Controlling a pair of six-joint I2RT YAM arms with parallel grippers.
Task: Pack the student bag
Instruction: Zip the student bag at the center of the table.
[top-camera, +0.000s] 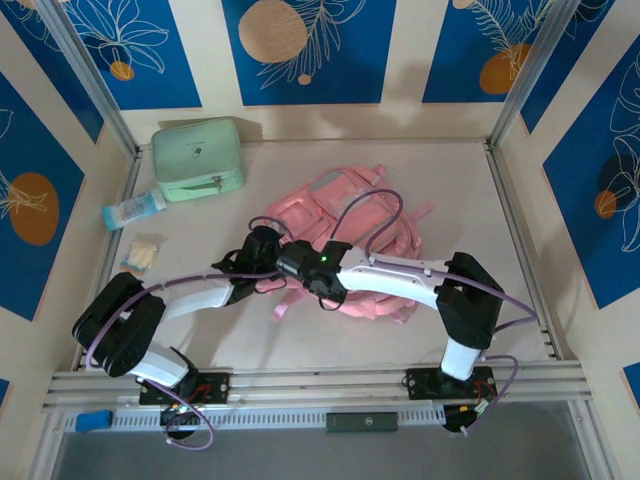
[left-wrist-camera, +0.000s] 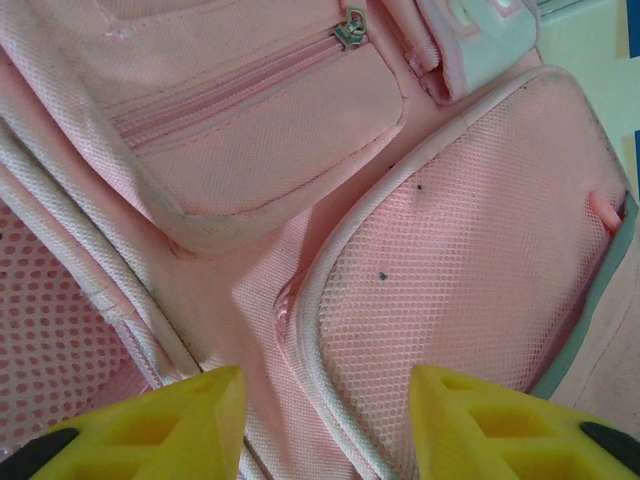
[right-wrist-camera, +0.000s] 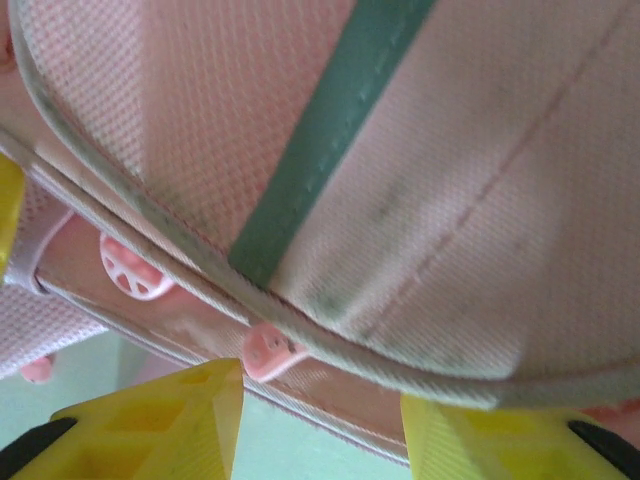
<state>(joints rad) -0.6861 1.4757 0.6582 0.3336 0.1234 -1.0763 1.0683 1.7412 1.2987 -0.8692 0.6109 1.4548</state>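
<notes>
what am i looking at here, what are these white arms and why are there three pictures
These are two robot arms bolted at the near edge of a table. The top picture comes from a fixed camera above and behind them. The other two come from cameras on each wrist, so you see each arm's own yellow fingers at the bottom.

On the table lies a pink bag, which the arms are meant to pack. Behind it to the left sit a mint green case, a small blue and white tube and a little clear packet.

The left gripper hangs open right over the bag's zipped pocket and mesh panel. The right gripper is open too, close to the bag's edge. Neither holds anything.
</notes>
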